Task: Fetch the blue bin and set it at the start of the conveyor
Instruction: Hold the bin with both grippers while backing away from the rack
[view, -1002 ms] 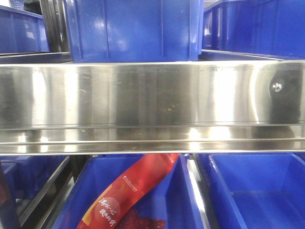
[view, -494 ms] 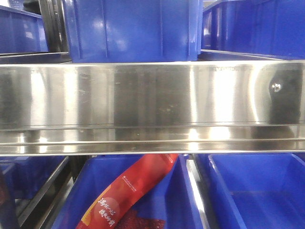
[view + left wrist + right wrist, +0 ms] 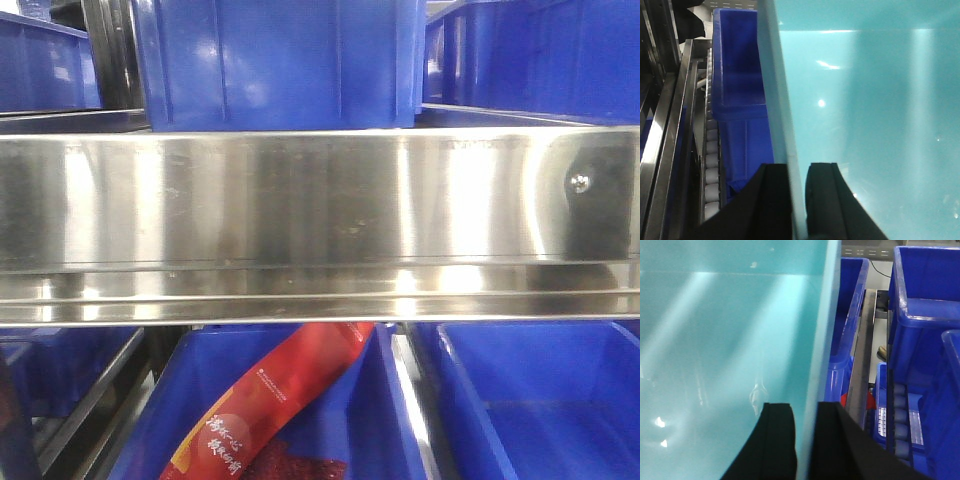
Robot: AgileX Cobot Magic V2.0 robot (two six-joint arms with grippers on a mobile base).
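The blue bin (image 3: 870, 125), a pale cyan tub with smooth walls, fills most of both wrist views. My left gripper (image 3: 799, 169) is shut on its left wall, one black finger outside and one inside the thin rim. My right gripper (image 3: 806, 409) is shut on the blue bin's (image 3: 715, 340) right wall in the same way. The bin's inside looks empty. Neither the tub nor the grippers show in the front view. The conveyor start is out of view.
A stainless-steel shelf rail (image 3: 320, 200) spans the front view, with dark blue ribbed bins (image 3: 280, 60) above and below; one lower bin holds a red packet (image 3: 270, 400). Dark blue bins (image 3: 737, 75) (image 3: 925, 315) and roller tracks (image 3: 712, 165) (image 3: 900, 415) flank the tub closely.
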